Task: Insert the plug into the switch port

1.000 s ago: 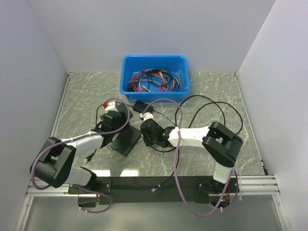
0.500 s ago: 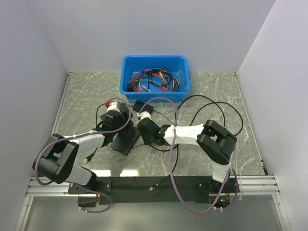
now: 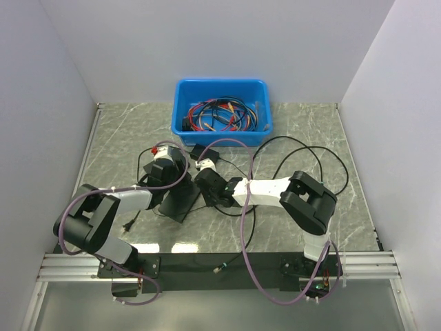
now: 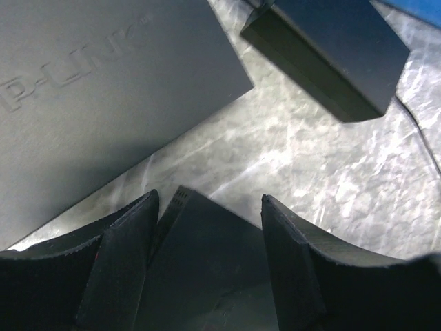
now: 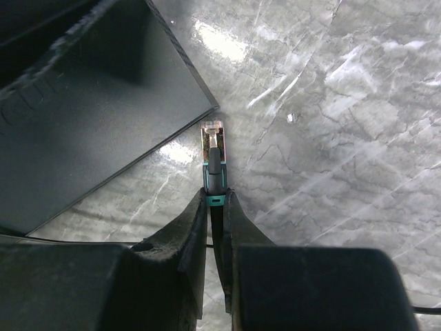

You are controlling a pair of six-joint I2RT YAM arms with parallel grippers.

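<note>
The switch [image 3: 180, 200] is a flat dark box left of centre. My left gripper [image 3: 167, 167] is open at its far end. In the left wrist view a box corner with vent holes [image 4: 207, 262] fills the gap between both fingers of the left gripper [image 4: 207, 200]. My right gripper [image 5: 217, 196] is shut on the black cable just behind the plug [image 5: 213, 141]. The plug's metal tip points at the switch's near corner [image 5: 207, 103], a short gap away. From above, the right gripper [image 3: 207, 181] sits at the switch's right edge. No port shows.
A blue bin [image 3: 180, 93] of red, blue and black cables stands at the back. A small black adapter [image 3: 200, 152] lies just behind the grippers, top right in the left wrist view [image 4: 324, 48]. Black cable loops [image 3: 303, 148] lie to the right. A grey face with raised lettering [image 4: 89, 103] fills that view's upper left.
The right gripper has slid left with the plug, closer to the switch's edge. The left arm's elbow has swung inward while its gripper stayed open at the switch.
</note>
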